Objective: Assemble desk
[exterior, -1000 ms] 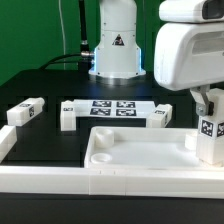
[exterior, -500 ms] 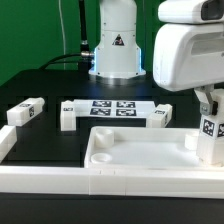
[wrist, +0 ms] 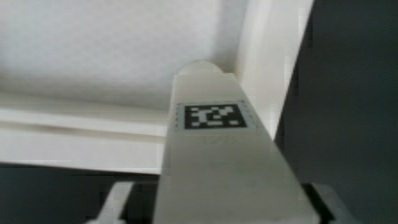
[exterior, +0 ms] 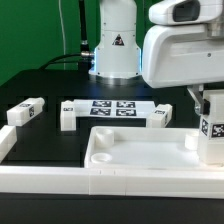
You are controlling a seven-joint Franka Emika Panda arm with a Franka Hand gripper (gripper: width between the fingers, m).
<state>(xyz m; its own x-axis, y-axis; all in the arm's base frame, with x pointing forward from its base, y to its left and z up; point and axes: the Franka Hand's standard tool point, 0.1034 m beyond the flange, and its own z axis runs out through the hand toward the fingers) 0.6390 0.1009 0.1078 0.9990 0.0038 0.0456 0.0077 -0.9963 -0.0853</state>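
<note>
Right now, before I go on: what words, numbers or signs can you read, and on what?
No words or numbers are readable anywhere.
Black triangle sign, its symbol too small to read: on the robot base.
Square black-white tags, patterns and not text: on the held leg, the marker board and the loose legs.

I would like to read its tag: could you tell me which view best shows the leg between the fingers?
The wrist view: the leg is large in the middle of the frame, with its tag facing the camera. The exterior view shows it only small, at its right edge.
</note>
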